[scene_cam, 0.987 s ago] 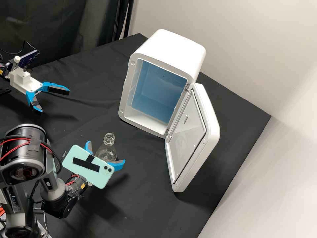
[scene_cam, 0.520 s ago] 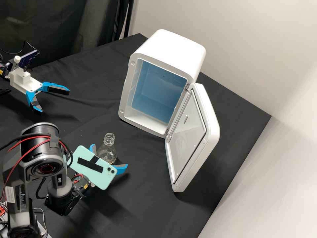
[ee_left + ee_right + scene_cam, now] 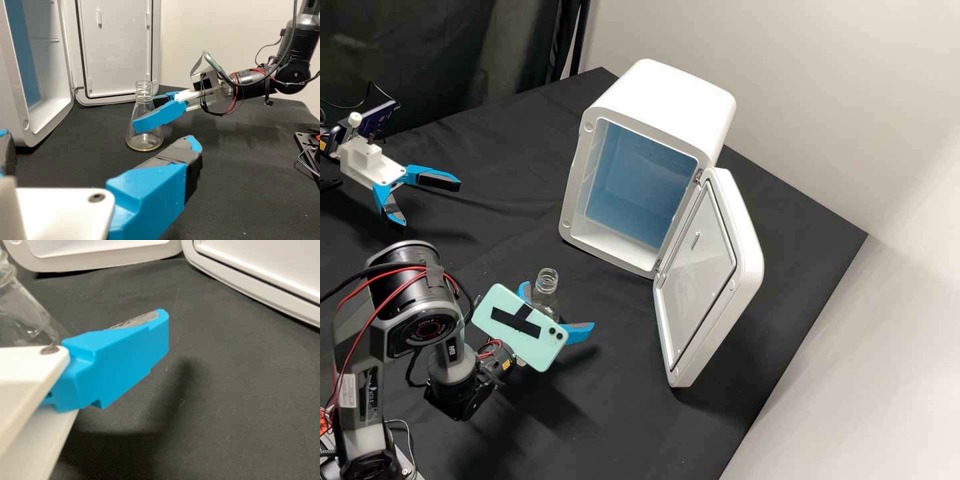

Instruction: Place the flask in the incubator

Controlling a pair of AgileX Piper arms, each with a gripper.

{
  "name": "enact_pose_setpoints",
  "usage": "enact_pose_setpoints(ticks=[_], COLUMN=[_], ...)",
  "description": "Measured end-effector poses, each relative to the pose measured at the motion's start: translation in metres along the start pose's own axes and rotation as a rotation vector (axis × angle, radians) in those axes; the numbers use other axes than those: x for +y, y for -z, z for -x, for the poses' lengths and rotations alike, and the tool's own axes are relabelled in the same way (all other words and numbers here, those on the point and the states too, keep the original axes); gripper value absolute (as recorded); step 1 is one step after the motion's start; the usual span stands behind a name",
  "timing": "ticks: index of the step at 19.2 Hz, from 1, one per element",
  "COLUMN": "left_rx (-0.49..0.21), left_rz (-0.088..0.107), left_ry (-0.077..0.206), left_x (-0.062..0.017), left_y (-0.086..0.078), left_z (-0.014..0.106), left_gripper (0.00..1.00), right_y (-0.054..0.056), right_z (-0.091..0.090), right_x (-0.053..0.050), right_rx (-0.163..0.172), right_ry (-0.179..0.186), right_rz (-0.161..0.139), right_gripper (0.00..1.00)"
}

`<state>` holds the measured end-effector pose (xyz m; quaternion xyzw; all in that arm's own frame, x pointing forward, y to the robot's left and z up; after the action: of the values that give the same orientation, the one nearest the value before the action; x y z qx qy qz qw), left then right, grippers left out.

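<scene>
Right gripper has pushed forward since a second ago; its arm has swung in behind it. Blue fingers still sit either side of the flask. Jaws spread wide, not clamped. Left wrist view has one finger crossing in front of the flask body; contact not resolvable. Flask is upright on the black bench, mouth up, just in front of the open incubator and near the hinge edge of its door, which is swung fully out. Not inside yet. Mint phone strapped on the right wrist hides most of the flask body from above. Left gripper hasn't moved: well back from the flask, above the bench, jaws wide, holding nothing.
</scene>
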<state>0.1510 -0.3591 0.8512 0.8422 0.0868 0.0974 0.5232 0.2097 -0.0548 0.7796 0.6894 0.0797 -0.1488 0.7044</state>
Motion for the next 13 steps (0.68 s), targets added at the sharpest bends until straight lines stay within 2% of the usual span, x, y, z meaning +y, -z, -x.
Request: enact_pose_setpoints(ticks=[8,13], left_rx=[0.000,0.000], left_rz=[0.000,0.000], left_ry=[0.000,0.000], left_x=[0.0000,0.0000], left_y=[0.0001,0.0001], left_z=[0.0000,0.0000], left_gripper=[1.00,1.00], right_y=[0.0073,0.0089], right_z=[-0.0018,-0.0022], right_x=[0.0031,0.0022], right_rx=[0.017,0.023], right_ry=[-0.027,-0.023], right_rz=[0.011,0.014], right_gripper=[1.00,1.00])
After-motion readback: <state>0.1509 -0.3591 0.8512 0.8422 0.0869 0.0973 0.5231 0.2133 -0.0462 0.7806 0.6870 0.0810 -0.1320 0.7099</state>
